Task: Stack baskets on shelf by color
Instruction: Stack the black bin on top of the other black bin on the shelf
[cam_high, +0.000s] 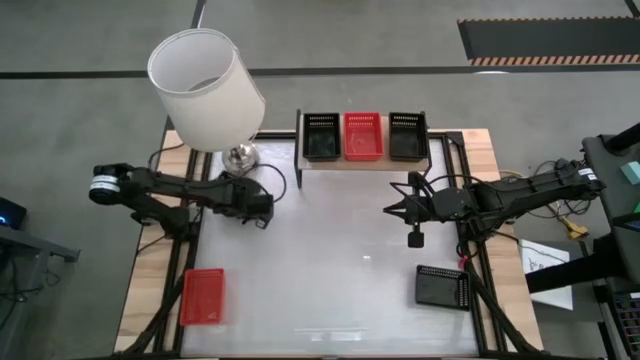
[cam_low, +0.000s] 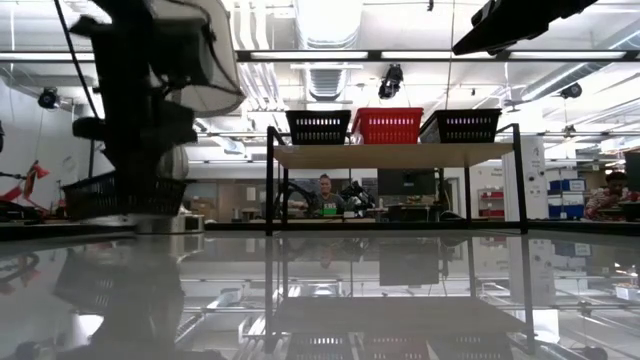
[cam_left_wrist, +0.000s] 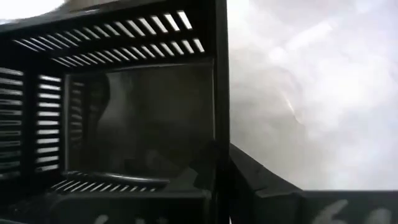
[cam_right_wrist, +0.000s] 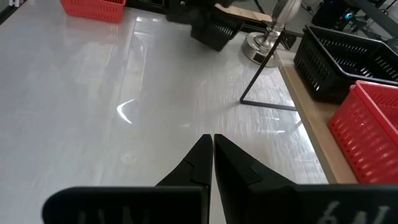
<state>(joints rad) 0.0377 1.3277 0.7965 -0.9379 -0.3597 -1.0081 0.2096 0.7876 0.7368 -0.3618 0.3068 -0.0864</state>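
My left gripper is closed on the rim of a black basket, held above the surface near the lamp; the basket looks empty. My right gripper hangs closed, holding nothing, in front of the shelf. The shelf carries black, red and black baskets side by side. Another red basket and black basket sit on the surface near its front corners.
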